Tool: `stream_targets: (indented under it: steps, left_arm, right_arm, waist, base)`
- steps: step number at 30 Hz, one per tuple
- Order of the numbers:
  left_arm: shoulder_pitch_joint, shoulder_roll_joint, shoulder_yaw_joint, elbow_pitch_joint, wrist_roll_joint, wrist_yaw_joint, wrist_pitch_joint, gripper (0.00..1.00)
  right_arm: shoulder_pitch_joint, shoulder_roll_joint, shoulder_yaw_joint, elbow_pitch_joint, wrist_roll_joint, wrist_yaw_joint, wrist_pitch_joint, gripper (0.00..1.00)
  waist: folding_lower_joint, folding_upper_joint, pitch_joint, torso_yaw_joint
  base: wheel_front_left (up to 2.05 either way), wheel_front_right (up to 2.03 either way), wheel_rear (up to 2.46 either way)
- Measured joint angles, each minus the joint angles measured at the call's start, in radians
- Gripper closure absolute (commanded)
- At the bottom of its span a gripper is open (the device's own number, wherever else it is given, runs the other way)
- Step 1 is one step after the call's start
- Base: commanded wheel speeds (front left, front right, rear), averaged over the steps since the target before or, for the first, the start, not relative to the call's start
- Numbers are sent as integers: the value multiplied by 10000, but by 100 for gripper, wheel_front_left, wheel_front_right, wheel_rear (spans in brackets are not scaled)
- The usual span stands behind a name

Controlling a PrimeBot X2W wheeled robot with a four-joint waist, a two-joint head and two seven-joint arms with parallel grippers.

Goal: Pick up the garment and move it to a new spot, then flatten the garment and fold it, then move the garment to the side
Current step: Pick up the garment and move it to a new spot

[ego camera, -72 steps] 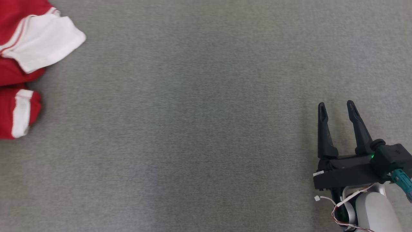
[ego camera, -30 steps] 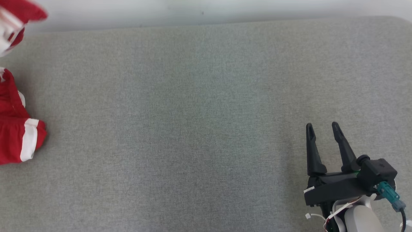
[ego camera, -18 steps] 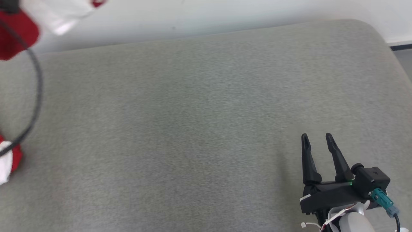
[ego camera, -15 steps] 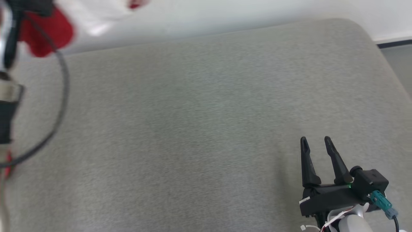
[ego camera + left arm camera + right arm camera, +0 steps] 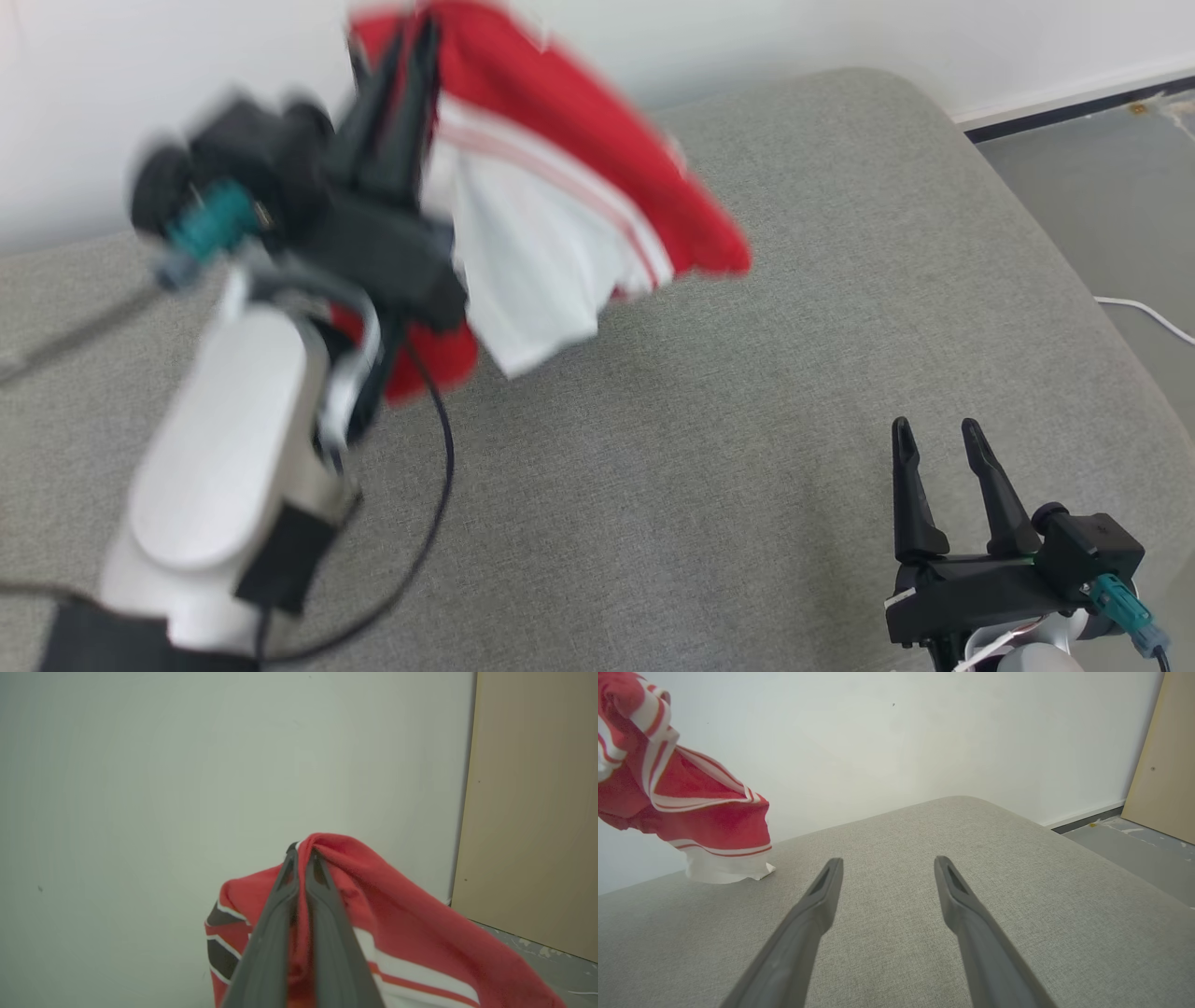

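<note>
Above the far side of the grey cushion point(image 5: 709, 448), the red and white garment point(image 5: 579, 187) is held aloft by the left gripper point(image 5: 411, 47), blurred in the head view. From the left wrist its fingers are seen pinched together on a red fold, and dark stripes are shown on the cloth. The right gripper point(image 5: 935, 431) is held spread wide and empty over the cushion; from its wrist the white hem is seen hanging near the cushion.

Left tool point(image 5: 403, 56) and garment point(image 5: 560, 205) blurred in head view; garment's lower part beyond left wrist view's edge.
</note>
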Motion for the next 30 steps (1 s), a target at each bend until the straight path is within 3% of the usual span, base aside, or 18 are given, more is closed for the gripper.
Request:
stream_targets:
  steps: [5, 10, 11, 12, 13, 17, 21, 30]
  left_arm:
    - [1883, -255, -59, 568, -341, 397, -422, 100]
    - [3472, -541, -311, 1411, -571, 493, -715, 100]
    - [3665, -589, -424, 1682, -610, 495, -715, 89]
    - [3843, -627, -531, 1891, -587, 474, -794, 53]
    - [3988, -677, -579, 2119, -593, 451, -882, 0]
    - [4033, -995, -874, 2447, -495, 265, -1317, 0]
    - [3510, -1039, -744, 1599, -334, 347, -1835, 0]
    - [3881, -77, 31, 357, -247, 917, -1975, 0]
  right_arm:
    - [36, 0, 59, -25, 2, 0, 0, 0]
    - [-1, 0, 111, 27, 4, 0, -2, 0]
    - [-11, -2, 107, 42, 2, 0, -2, 0]
    - [-13, -2, 115, 54, -8, 0, -2, 0]
    - [-16, -2, 119, 67, -12, 0, -2, 0]
    - [-19, 4, 73, 86, -81, 0, -4, 0]
    - [75, 4, -21, 92, -222, 0, -25, 0]
    - [269, 0, -173, -12, -326, 0, 58, 0]
  waist:
    - [2, 1, 48, 11]
    - [2, 1, 95, 55]
    - [2, 0, 96, 90]
    - [1, 1, 94, 131]
    - [2, 1, 92, 179]
    - [2, 1, 65, 424]
    - [1, 1, -69, 862]
    - [1, 1, -408, 1862]
  base:
    - [0, 0, 0]
    - [0, 0, 0]
    - [0, 0, 0]
    - [0, 0, 0]
    - [0, 0, 0]
    - [0, 0, 0]
    - [0, 0, 0]
    - [0, 0, 0]
